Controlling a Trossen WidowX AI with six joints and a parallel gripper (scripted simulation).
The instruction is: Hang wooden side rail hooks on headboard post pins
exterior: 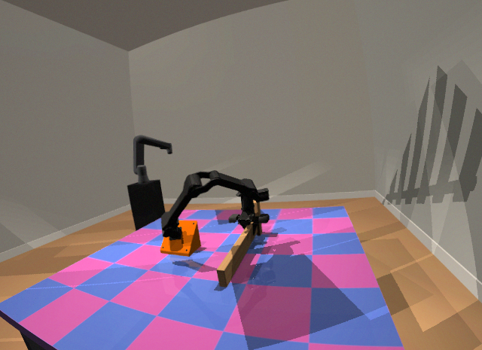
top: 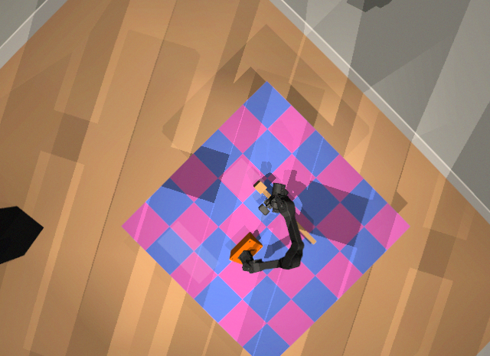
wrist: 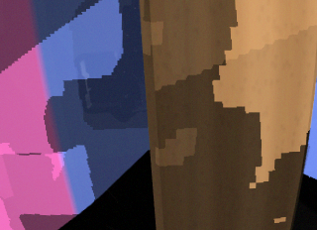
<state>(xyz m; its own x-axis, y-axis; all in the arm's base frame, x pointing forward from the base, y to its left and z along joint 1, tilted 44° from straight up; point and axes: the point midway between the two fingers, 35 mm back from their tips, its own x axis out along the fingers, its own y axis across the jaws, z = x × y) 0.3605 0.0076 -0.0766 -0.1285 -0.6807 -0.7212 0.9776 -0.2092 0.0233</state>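
The wooden side rail stands on its narrow edge and runs towards the headboard post. Its far end is on or very close to the table. The post is upright, partly covered by the arm in the exterior view. My gripper points down and is shut on the rail near its post end. The wrist view shows the rail between the dark fingers. The rail's end is at or close to the post; whether they touch cannot be told. The hooks, pins and slot are hidden.
The arm's orange base block stands beside the rail. The table has a pink and blue checkered top. A black pedestal carrying a grey arm stands beyond the table.
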